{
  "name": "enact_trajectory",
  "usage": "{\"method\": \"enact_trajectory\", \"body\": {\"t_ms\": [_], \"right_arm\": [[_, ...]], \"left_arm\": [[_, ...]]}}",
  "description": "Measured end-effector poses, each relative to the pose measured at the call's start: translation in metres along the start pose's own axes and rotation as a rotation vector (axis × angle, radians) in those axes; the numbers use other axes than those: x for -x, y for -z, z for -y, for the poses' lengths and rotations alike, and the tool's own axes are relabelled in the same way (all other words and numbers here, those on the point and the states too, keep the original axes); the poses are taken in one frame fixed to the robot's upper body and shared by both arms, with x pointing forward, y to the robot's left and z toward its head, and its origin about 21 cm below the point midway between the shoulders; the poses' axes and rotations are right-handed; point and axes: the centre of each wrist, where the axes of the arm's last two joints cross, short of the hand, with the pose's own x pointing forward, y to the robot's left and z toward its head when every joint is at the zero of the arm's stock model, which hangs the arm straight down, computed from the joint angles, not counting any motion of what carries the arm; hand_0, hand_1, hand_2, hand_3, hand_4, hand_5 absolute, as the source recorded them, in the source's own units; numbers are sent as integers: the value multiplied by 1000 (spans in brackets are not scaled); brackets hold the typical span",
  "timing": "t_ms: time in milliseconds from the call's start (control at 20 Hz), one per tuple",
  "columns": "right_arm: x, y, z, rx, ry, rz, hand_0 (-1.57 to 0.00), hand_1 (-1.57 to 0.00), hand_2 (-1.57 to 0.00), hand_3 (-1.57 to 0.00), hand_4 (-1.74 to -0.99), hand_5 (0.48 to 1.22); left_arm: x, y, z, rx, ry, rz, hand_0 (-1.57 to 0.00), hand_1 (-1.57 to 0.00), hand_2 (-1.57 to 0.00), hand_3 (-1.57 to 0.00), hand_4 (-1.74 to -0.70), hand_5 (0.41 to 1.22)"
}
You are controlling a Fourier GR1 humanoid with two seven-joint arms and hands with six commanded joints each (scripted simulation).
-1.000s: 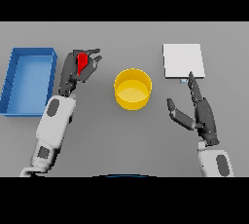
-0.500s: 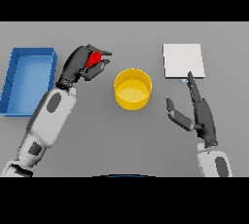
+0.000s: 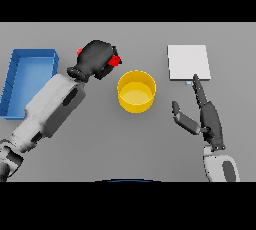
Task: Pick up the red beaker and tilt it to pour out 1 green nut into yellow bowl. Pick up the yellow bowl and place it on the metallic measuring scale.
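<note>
My left hand is curled round the red beaker, of which only small red patches show beside the fingers. It is held above the table, just left of the yellow bowl. The bowl stands upright at the table's middle; I see no nut in it. The metallic measuring scale lies flat at the back right. Below the scale, right of the bowl, my right hand hovers with straight fingers, holding nothing.
A blue bin sits at the left edge of the table, beside my left forearm.
My left hand has lifted the red beaker and carried it right, toward the bowl, with the arm raised nearer the camera. My right hand has stayed put.
</note>
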Motion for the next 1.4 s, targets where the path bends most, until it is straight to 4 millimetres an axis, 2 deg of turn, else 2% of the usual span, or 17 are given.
{"method": "enact_trajectory", "body": {"t_ms": [50,150,200,450,650,750,1100,1250,1400], "right_arm": [[0,-1,-2,-2,6,-4,1,1,1,1,-1264,717],[0,-2,0,-5,7,21,1,1,1,1,-1262,705],[0,-1,-6,-1,10,7,1,1,1,1,-1258,697],[-2,3,-5,31,25,-10,1,1,1,1,-1220,657],[0,0,-5,42,3,-1,1,1,1,1,-1195,647],[0,6,-9,38,4,-9,1,1,1,1,-1191,649],[5,-2,-2,50,-6,-7,1,1,1,1,-1167,626],[2,3,0,50,3,-9,1,1,1,1,-1162,627],[0,-2,-7,42,-21,8,1,1,1,1,-1159,632]], "left_arm": [[-2,4,-1,33,55,10,-1570,-1570,-1570,-1570,-1740,1193],[-8,14,-3,88,183,48,-1571,-1571,-1571,-1571,-1647,1203],[-9,16,-6,118,251,72,-1571,-1571,-1571,-1571,-1613,1206],[-29,36,-17,267,497,136,-1571,-1571,-1571,-1571,-1694,1216],[-45,44,-17,349,661,173,-1571,-1571,-1571,-1571,-1720,1219],[-52,46,-19,365,748,178,-1571,-1571,-1571,-1571,-1728,1220],[-68,53,-12,401,1046,270,-1571,-1571,-1571,-1571,-1735,1221],[-76,58,-15,399,1168,306,-1571,-1571,-1571,-1571,-1734,1221],[-82,61,-10,385,1266,315,-1571,-1571,-1571,-1571,-1731,1221]]}}
